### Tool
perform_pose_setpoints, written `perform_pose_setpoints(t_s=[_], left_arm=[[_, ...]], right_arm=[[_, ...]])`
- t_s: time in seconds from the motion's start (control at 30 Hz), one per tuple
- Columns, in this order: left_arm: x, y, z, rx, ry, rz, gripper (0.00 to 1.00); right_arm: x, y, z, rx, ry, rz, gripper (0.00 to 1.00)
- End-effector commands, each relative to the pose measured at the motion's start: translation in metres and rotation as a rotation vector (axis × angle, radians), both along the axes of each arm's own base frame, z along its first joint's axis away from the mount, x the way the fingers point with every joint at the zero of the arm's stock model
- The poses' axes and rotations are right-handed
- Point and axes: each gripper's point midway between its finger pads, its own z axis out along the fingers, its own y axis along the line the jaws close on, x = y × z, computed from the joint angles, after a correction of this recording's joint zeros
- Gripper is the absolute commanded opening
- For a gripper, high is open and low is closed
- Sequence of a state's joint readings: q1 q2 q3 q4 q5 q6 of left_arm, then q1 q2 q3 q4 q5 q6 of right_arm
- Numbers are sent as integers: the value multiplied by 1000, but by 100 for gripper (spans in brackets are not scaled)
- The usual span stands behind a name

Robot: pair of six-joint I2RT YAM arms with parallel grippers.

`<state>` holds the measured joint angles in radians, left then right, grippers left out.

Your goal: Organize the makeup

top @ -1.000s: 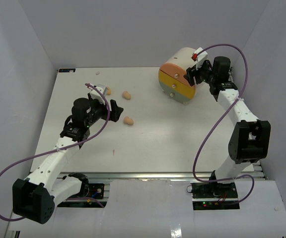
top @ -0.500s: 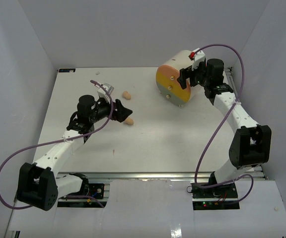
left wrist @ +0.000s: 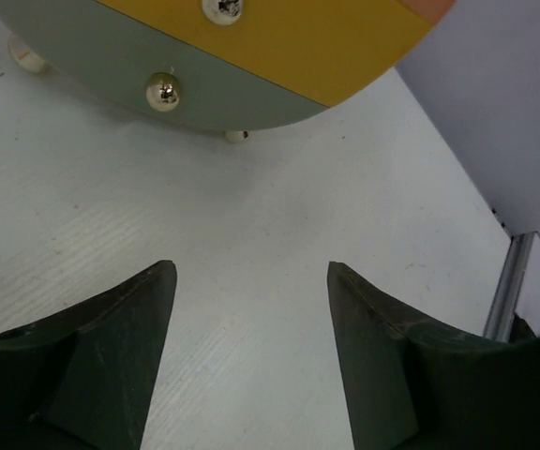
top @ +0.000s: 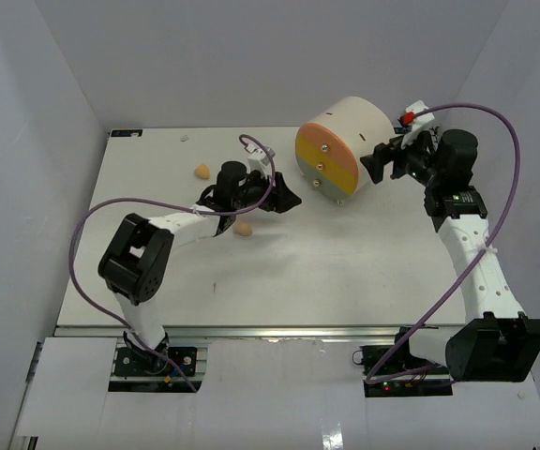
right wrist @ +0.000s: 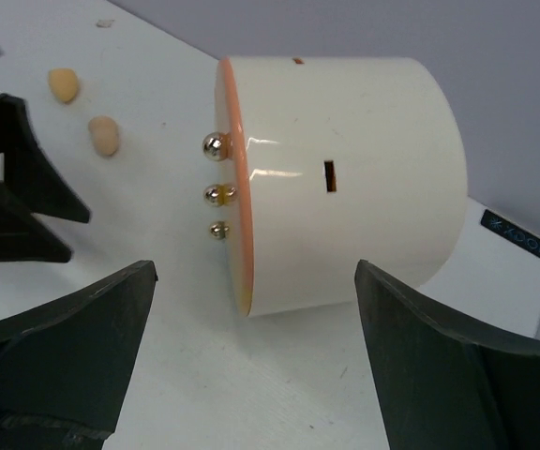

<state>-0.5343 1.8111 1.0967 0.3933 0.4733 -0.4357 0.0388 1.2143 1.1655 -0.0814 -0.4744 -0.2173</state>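
At centre of the overhead frame, item one: left gripper [top: 287, 199], jaws parted and empty, nose aimed up-right at the drawer face of the cream cylinder [top: 345, 131].

Item two: right gripper [top: 375, 165], upper right, jaws spread wide with nothing in them, facing the cylinder's side and apart from it.

Makeup, counted: three peach sponges, one hidden from above by the left arm. I find no palettes or lipsticks (the left forearm covers a patch of table [top: 345, 262], so I cannot vouch for what lies beneath it).
- Near sponge [top: 243, 227]: lower left of the left gripper, behind its fingertips, just beside the forearm.
- Far sponge [top: 202, 171]: upper left, well apart.
- Long axis of either: too small to call from above.

Also counted: one cylinder, three gold knobs [right wrist: 213, 143] on its front.

Judgement: the left arm is nearer all three sponges, since the right sits across the cylinder. The left hand faces away from them, though, so a pick means swinging back down-left. Pointed at the knobs, it looks set for a drawer first.
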Motion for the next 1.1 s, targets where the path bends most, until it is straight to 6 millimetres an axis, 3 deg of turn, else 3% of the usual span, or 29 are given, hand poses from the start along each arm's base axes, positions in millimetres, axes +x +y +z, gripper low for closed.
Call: perform_pose_setpoints(t_s=[0.0,0.07,0.17,0.27,0.33,0.37,0.67,0.9,1.07], left_arm=[[33,-31,8,-11,-85,50,71],[48,-47,8,3,-107,67,65],[63,-61,-16,59,-107,95,56],[72,-71,-22,77,-135,112,53],[82,-79,-17,76,-166,119,52],[87,-81,-28,91,-157,128,52],[114,-96,-38,136,-166,172,55],[114,-80,-49,194,-156,246,56],[108,-79,-42,183,-188,234,58]], right_arm=[[-41,13,-21,82,34,250,98],[-57,17,-31,151,80,343,89],[-69,14,-35,203,81,392,75],[-75,11,-42,218,84,404,69],[-76,8,-42,222,77,399,68],[-77,8,-41,226,76,401,68],[-77,3,-42,234,77,396,68],[-77,1,-43,241,84,392,68],[-76,1,-45,246,88,393,68]])
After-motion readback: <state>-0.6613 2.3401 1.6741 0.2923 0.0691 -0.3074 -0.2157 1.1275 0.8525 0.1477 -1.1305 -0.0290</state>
